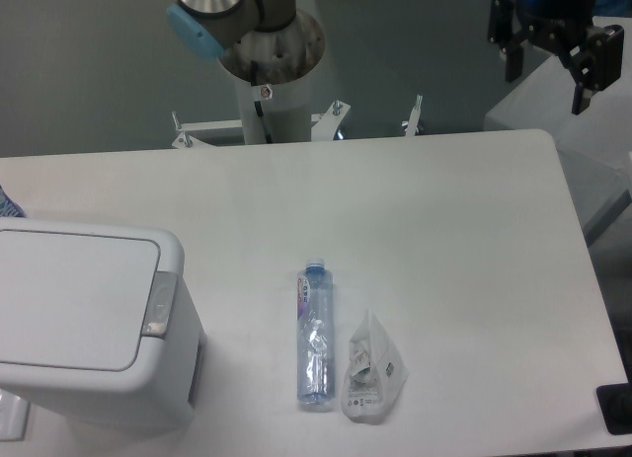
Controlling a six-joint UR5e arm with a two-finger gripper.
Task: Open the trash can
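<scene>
The clear bottle carries a blue and pink label near its neck, too small to read; the crumpled white wrapper just right of it shows small dark print, also illegible. The trash can sits at the tabletop's left front edge, lid flat and shut, its grey button strip facing the bottle. The hand hangs well apart from the trash can, above the far right corner, fingers spread and holding nothing.
</scene>
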